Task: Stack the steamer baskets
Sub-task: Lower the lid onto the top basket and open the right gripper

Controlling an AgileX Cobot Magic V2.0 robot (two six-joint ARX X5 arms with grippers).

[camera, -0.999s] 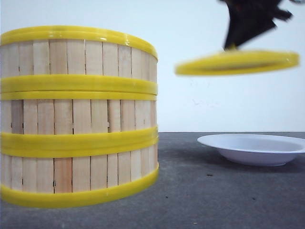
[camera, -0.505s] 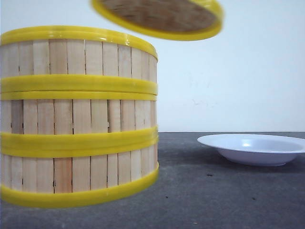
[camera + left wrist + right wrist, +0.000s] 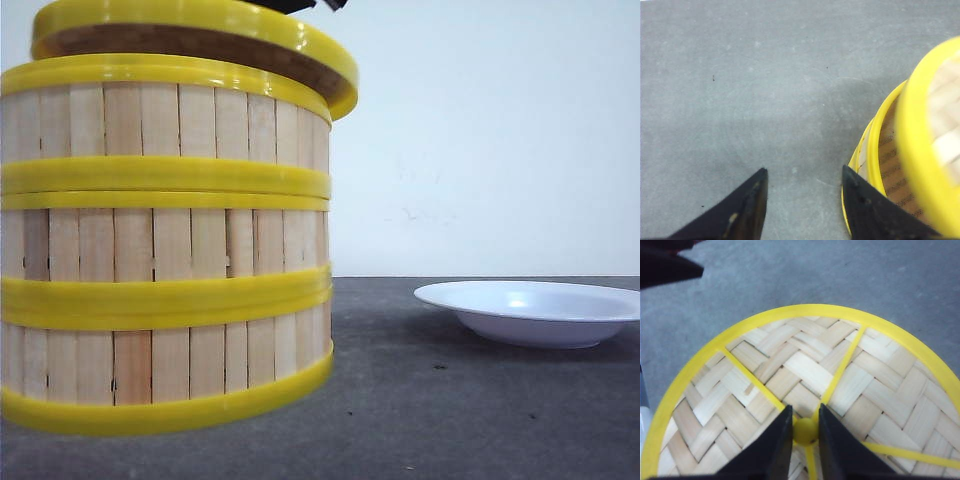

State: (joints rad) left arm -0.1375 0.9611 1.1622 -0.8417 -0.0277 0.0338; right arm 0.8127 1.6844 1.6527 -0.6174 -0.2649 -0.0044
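Observation:
Three steamer baskets stand stacked at the left of the front view: top (image 3: 165, 120), middle (image 3: 165, 245), bottom (image 3: 165, 365). Just above the top rim hangs the woven lid (image 3: 200, 25), tilted and reaching out past the stack's right side. My right gripper (image 3: 804, 415) is shut on the lid's yellow knob (image 3: 805, 432), with the lid (image 3: 805, 365) spread out below it. My left gripper (image 3: 804, 177) is open over bare table, nothing between its fingers. The stack (image 3: 875, 150) and the lid's rim (image 3: 912, 150) lie just beside its finger (image 3: 865, 205).
A white shallow plate (image 3: 535, 312) sits on the grey table (image 3: 420, 400) to the right of the stack. A pale wall stands behind. A dark arm part (image 3: 665, 265) shows beyond the lid in the right wrist view.
The lid has travelled from high on the right to the left and come down, and now hangs over the top basket. The stack and the plate have not moved.

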